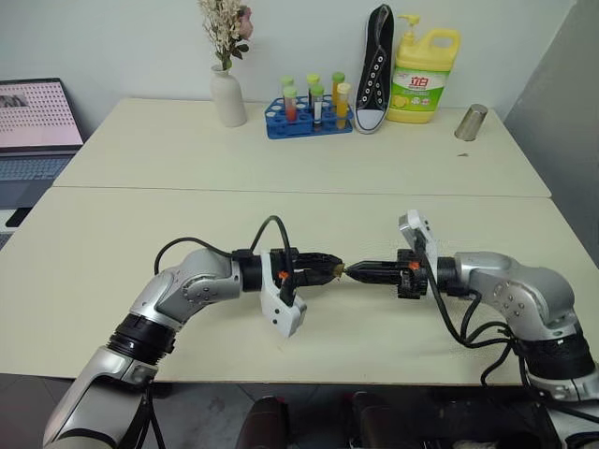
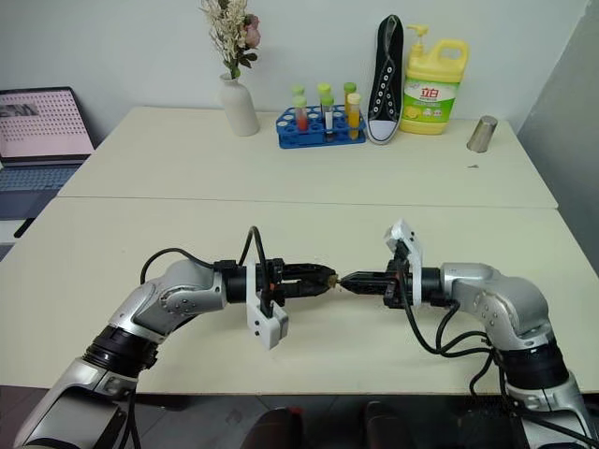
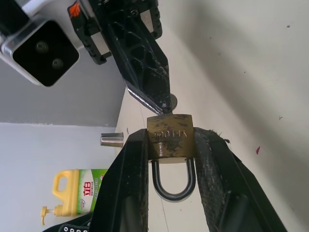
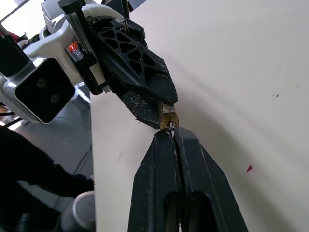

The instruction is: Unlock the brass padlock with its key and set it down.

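Note:
Both arms meet tip to tip above the front table (image 1: 112,253). My left gripper (image 1: 328,270) is shut on the brass padlock (image 3: 170,137), clamping its squarish body between both fingers. The silvery shackle (image 3: 174,188) points back toward the wrist. My right gripper (image 1: 354,272) is shut on the key (image 3: 169,102). The key's small metal head shows at its fingertips, right against the padlock's keyhole face (image 4: 169,117). How deep the key sits in the lock is hidden. Lock and key hang in the air, clear of the tabletop.
Along the back table stand a white vase of dried flowers (image 1: 227,94), a blue rack of test tubes (image 1: 307,117), a black sneaker (image 1: 374,70), a yellow detergent bottle (image 1: 426,75) and a metal cup (image 1: 471,123). A laptop (image 1: 36,117) sits far left.

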Controlling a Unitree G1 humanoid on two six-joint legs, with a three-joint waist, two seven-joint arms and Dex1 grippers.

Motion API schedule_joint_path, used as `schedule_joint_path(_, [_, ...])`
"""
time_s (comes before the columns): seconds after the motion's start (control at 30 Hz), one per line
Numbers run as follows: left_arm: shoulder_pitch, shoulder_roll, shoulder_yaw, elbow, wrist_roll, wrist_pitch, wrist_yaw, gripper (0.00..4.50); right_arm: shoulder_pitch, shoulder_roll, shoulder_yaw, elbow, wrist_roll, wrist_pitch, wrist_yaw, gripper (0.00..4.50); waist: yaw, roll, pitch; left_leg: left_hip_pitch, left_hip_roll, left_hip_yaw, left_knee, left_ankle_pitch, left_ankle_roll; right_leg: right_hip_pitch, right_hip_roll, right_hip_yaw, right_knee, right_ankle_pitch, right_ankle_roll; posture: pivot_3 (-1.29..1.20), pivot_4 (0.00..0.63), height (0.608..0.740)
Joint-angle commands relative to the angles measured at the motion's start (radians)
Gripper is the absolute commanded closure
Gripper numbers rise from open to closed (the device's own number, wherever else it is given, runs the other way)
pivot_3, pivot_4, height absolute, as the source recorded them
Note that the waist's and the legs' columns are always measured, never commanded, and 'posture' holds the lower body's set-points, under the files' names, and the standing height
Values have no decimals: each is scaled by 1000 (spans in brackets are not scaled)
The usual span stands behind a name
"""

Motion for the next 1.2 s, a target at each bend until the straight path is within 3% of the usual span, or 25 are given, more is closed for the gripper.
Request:
schedule_joint_path(0.03, [-14, 3, 3, -7, 11, -42, 38, 3535, -51, -1, -17, 34, 55, 97, -5, 4500, 0, 0, 0, 0, 0, 0, 0, 0, 0, 0, 0, 0, 0, 0, 0, 0, 150, 740])
schedule_joint_path(0.43, [-12, 1, 1, -12, 82, -66, 98, 3535, -219, 50, -74, 215, 137, 400, -82, 4500, 0, 0, 0, -1, 0, 0, 0, 0, 0, 0, -1, 0, 0, 0, 0, 0, 150, 740])
schedule_joint_path(1.2, [-12, 7, -12, -2, 110, -81, 143, 3535, -293, 111, -138, 311, 146, 549, -137, 4500, 0, 0, 0, -1, 0, 0, -1, 0, 0, -1, -1, -1, 0, 0, 0, 0, 150, 740])
